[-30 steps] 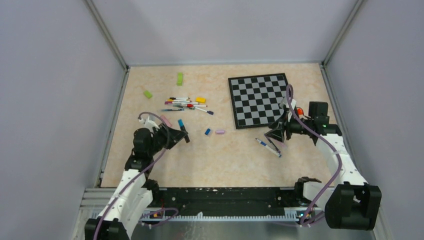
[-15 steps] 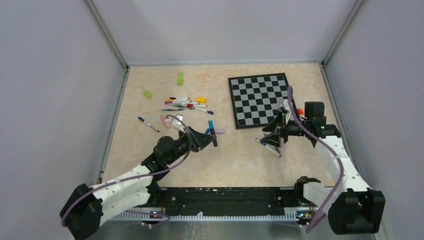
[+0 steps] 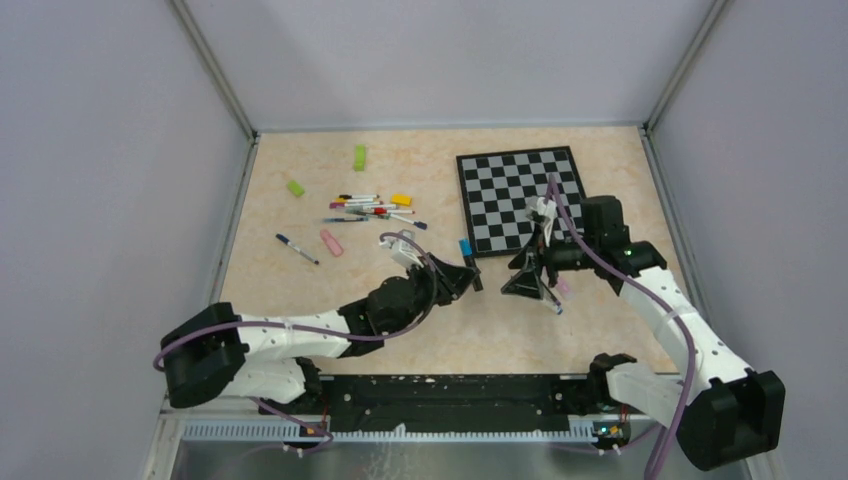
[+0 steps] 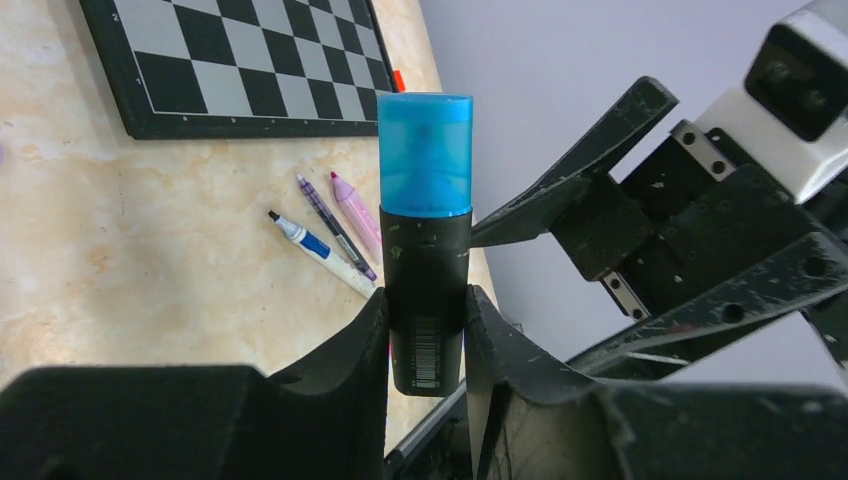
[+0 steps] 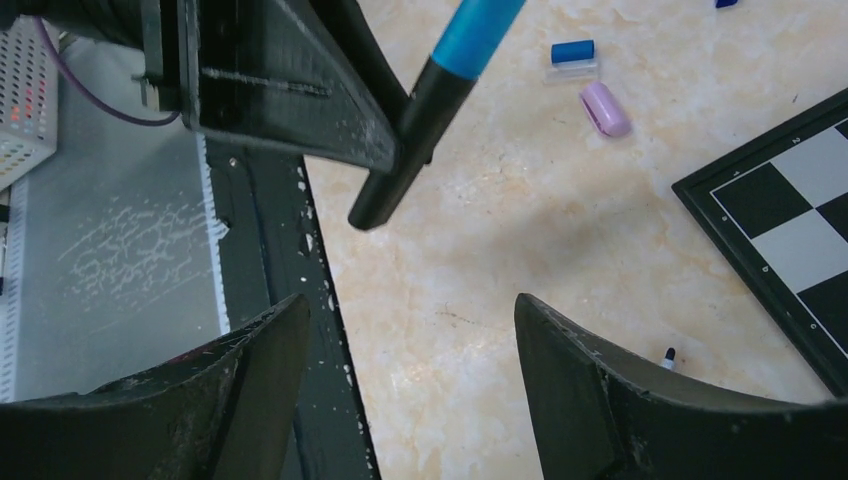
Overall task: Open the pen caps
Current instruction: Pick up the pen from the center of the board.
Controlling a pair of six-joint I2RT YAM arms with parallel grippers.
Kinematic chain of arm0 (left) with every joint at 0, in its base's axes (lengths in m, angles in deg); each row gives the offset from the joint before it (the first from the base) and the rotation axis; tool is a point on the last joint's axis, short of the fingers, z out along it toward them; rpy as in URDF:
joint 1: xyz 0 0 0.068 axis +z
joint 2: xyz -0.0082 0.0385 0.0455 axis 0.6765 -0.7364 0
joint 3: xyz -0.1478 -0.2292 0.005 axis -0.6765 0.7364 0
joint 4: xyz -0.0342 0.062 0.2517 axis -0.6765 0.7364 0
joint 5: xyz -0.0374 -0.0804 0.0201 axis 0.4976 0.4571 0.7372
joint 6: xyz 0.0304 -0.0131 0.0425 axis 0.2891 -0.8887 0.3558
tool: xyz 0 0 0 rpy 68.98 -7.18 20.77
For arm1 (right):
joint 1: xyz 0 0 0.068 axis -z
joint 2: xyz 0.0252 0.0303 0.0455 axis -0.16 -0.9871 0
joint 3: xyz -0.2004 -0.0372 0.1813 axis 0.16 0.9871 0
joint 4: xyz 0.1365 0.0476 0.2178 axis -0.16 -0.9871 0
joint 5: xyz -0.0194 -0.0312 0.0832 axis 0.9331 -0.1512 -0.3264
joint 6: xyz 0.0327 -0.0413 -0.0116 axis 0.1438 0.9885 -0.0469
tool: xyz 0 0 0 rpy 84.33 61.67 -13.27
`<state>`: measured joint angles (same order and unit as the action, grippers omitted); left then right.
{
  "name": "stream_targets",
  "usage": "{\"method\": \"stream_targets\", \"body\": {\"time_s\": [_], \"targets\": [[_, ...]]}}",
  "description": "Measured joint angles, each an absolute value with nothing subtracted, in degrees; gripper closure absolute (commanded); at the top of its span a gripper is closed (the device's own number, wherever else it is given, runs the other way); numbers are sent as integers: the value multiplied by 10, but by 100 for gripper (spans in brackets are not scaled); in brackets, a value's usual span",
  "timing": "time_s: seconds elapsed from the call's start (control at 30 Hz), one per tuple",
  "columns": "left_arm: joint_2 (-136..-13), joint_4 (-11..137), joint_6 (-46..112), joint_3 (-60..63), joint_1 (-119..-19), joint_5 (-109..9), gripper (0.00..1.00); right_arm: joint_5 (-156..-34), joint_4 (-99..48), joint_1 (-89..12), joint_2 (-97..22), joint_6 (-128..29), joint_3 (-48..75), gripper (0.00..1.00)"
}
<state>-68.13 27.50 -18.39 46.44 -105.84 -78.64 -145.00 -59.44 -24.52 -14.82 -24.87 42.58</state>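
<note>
On the beige marbled table [image 3: 420, 160], boxed in by plain grey walls [image 3: 440, 60], the left gripper [image 4: 425, 310] was clamped on the black barrel of a pen [image 4: 425, 260], which it held above the surface just off the near-left corner of the chessboard [image 3: 520, 200]. The pen's long axis ran crosswise to the fingers, and its blue cap [image 4: 425, 150] pointed toward the table's far side. The right gripper [image 5: 410, 320] faced it close by, jaws wide apart.

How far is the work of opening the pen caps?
Seemingly done: a loose blue cap and a lilac cap lie on the table. In hand: the left gripper grips a black marker, its sky-blue cap on, facing the open right gripper. Left: the pile of pens at the back; their caps are too small to judge.
</note>
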Motion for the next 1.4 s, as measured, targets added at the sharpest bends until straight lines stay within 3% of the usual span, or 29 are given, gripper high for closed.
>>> {"method": "stream_targets", "body": {"time_s": [0.53,0.6,0.83,1.0,1.07,1.2,1.33,1.4], "targets": [[-794,303,-246,367,-1113,-907,100,-1374,-508,-290,-193,-340,455,27],[-802,308,-254,364,-1113,-909,100,-1367,-501,-293,-196,-344,455,30],[-820,320,-275,351,-1119,-914,100,-1350,-476,-305,-214,-359,455,54],[-826,321,-278,349,-1119,-925,100,-1348,-471,-311,-221,-370,455,92],[-828,321,-280,349,-1119,-928,99,-1344,-469,-311,-222,-373,455,100],[-828,318,-277,349,-1119,-932,69,-1341,-466,-311,-220,-373,455,100],[-816,268,-235,373,-1120,-923,28,-1367,-453,-290,-200,-363,466,100],[-788,216,-191,415,-1124,-913,13,-1394,-455,-264,-183,-342,477,100]]}}
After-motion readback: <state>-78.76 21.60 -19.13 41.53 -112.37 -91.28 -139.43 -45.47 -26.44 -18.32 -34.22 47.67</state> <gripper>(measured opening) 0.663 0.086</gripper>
